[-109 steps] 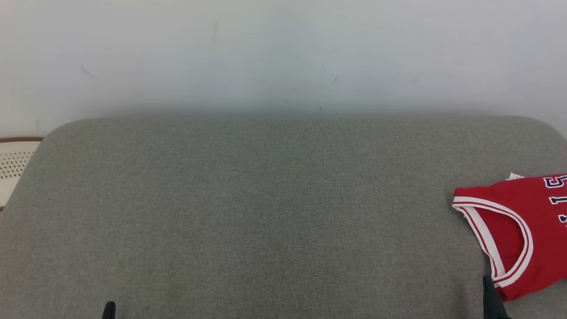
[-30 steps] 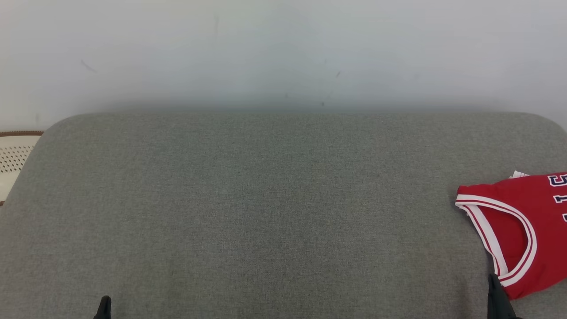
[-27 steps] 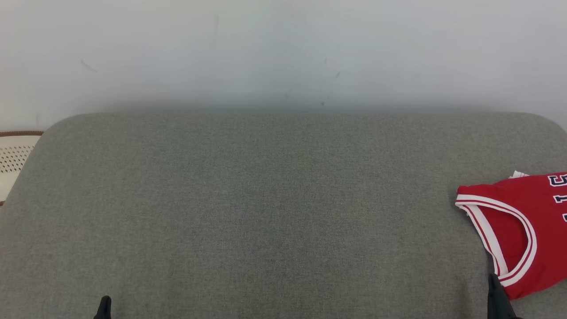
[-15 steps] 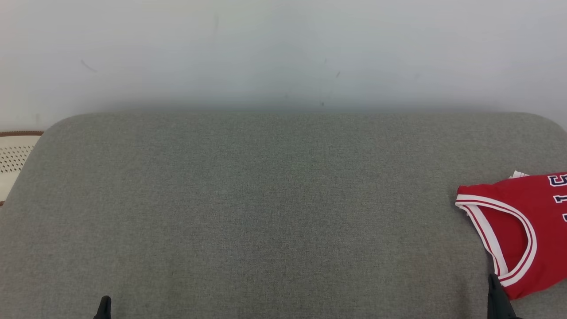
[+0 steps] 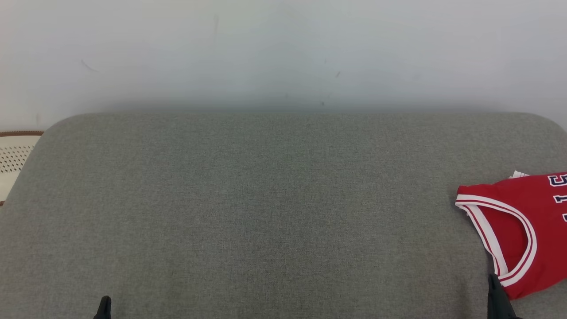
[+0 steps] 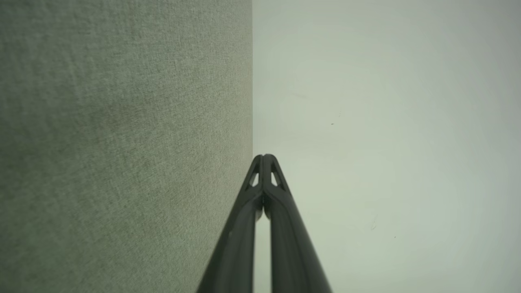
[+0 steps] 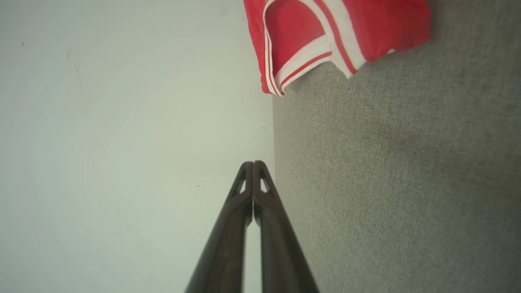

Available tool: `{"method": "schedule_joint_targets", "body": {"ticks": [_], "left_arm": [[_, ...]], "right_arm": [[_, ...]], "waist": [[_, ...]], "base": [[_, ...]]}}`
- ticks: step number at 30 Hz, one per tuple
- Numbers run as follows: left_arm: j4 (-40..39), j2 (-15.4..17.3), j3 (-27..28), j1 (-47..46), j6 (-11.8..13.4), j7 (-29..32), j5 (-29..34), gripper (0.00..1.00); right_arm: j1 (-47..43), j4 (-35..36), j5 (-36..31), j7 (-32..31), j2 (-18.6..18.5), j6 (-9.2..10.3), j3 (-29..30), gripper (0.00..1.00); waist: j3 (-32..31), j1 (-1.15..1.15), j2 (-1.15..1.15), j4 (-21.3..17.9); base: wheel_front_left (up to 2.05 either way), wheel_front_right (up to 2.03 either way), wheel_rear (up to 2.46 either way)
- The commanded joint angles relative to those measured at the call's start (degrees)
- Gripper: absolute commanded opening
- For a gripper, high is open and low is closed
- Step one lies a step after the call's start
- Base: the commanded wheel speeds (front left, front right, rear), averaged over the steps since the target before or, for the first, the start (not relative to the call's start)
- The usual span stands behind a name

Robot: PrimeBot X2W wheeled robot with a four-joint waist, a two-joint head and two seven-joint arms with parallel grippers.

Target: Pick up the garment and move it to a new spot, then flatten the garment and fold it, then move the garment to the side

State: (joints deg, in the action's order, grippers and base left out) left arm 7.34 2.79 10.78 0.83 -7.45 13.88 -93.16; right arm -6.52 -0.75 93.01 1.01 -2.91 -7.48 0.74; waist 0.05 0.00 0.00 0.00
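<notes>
A folded red garment (image 5: 527, 230) with white trim and dark lettering lies at the right edge of the grey padded surface (image 5: 266, 212), partly cut off by the head view's border. The right wrist view shows the garment (image 7: 325, 36) at its top. My right gripper (image 5: 496, 294) stands shut just beside the garment's near corner, holding nothing; its tips (image 7: 253, 165) meet. My left gripper (image 5: 104, 307) rests at the lower left, far from the garment, tips (image 6: 264, 158) pressed together and empty.
A pale wall (image 5: 283, 53) rises behind the padded surface. A cream perforated object with a brown rim (image 5: 13, 159) sits beyond the surface's left edge. The surface's corners are rounded.
Over the last second nothing has visibly moved. Since the oldest frame the camera has shifted slightly, so the whole picture sits a little higher.
</notes>
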Motion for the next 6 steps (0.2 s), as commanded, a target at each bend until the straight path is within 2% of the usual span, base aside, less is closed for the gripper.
{"method": "schedule_joint_targets", "body": {"ticks": [1, 6], "left_arm": [[-0.13, 0.18, 0.27, -0.06, -0.11, 0.13, -0.13, 0.00], [-0.13, 0.18, 0.26, -0.06, -0.11, 0.13, -0.13, 0.00]], "right_arm": [[-0.62, 0.22, 0.36, -0.19, 0.08, -0.01, 0.08, 0.00], [-0.62, 0.22, 0.36, -0.19, 0.08, -0.02, 0.08, 0.00]], "waist": [[0.00, 0.00, 0.00, 0.00], [0.00, 0.00, 0.00, 0.00]], "base": [[0.00, 0.00, 0.00], [0.00, 0.00, 0.00]]}}
